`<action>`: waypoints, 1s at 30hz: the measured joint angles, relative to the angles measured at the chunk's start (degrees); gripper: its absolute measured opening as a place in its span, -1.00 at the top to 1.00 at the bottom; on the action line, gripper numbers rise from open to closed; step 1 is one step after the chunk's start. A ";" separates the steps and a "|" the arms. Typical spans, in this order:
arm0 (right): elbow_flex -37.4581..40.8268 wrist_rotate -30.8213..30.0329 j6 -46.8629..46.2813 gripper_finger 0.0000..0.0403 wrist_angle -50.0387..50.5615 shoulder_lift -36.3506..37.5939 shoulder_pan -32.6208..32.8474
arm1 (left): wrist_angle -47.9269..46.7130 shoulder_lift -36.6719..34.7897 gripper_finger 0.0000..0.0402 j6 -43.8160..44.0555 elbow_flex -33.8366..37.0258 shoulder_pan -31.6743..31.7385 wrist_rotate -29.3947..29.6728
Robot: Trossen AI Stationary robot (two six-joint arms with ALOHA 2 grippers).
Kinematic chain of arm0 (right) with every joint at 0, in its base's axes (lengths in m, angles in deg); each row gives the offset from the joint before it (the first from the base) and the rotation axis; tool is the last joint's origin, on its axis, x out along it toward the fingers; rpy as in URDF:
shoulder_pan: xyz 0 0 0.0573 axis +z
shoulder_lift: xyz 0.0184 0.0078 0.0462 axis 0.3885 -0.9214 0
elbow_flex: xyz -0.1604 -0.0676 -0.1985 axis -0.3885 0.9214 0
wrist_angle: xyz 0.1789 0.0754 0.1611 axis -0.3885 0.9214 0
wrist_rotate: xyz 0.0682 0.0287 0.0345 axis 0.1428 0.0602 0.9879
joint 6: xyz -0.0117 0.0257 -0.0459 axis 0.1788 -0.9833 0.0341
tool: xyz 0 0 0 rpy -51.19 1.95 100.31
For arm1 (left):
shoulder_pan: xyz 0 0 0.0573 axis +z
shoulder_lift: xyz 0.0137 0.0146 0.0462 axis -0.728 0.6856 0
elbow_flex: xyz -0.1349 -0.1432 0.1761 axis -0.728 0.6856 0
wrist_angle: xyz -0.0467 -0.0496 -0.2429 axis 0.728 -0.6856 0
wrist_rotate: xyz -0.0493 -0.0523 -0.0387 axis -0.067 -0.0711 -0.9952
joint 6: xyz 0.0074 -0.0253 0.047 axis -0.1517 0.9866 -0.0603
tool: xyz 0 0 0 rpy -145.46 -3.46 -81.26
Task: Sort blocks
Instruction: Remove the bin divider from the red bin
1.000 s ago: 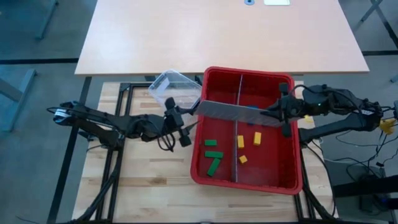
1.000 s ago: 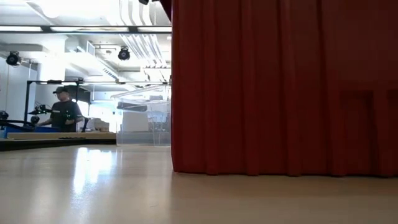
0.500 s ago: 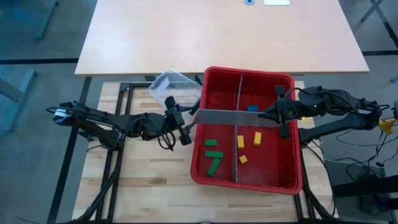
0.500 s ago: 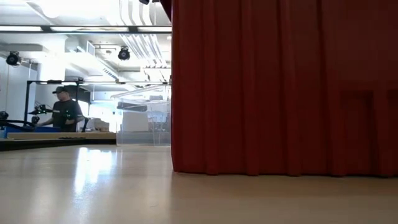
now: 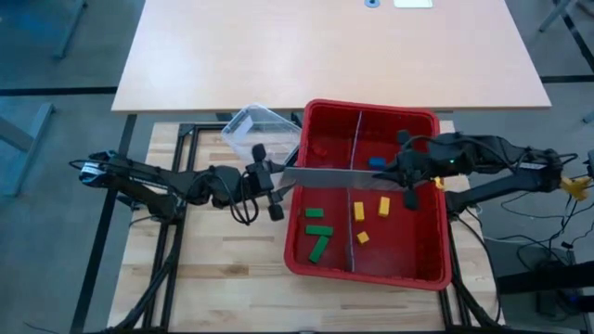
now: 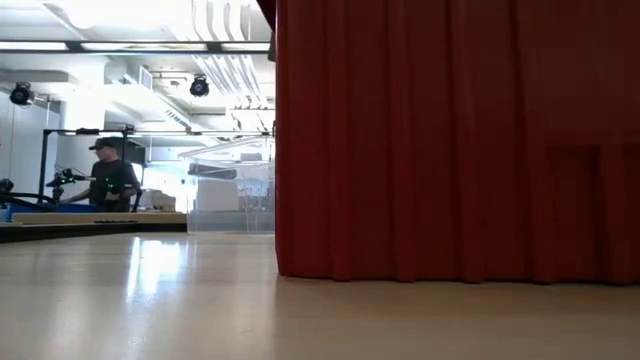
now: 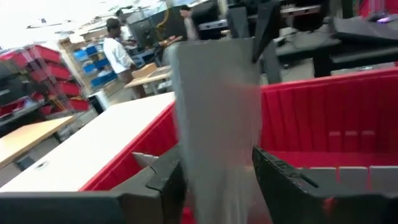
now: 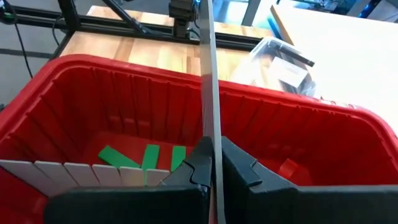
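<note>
High view: I see my right arm carrying one long grey slotted divider panel [image 5: 329,174] crosswise over the red plastic bin [image 5: 432,269]. My right gripper [image 5: 406,173] is clamped on its end by the bin's right wall; my left gripper [image 5: 272,186] sits at the other end, outside the left wall. Green blocks [image 5: 317,232] lie left of the standing divider [image 5: 354,223], yellow blocks [image 5: 373,211] right of it, toward the near wall.

Low view: the bin's wall fills the right side.

Left wrist view: the fingers [image 7: 168,180] flank the panel; whether they grip it I cannot tell.

Right wrist view: the fingers [image 8: 239,167] pinch the panel's edge.

Judgement: the panel is being seated, not blocks sorted. Next, lower it level into the wall slots.
</note>
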 joint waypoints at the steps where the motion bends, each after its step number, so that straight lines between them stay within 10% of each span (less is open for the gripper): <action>1: 0.00 0.19 0.08 1.00 -0.55 -0.23 0.00 | 0.01 0.01 0.28 0.00 0.00 0.04 -0.43; 12: 0.00 0.92 1.07 1.00 -1.95 -0.81 -0.03 | 0.42 -0.11 0.94 -1.03 0.00 -0.02 -0.99; 30: -3.29 1.27 1.99 0.99 -1.08 0.91 -0.02 | -0.49 -8.59 0.99 -8.73 -0.14 -12.39 22.42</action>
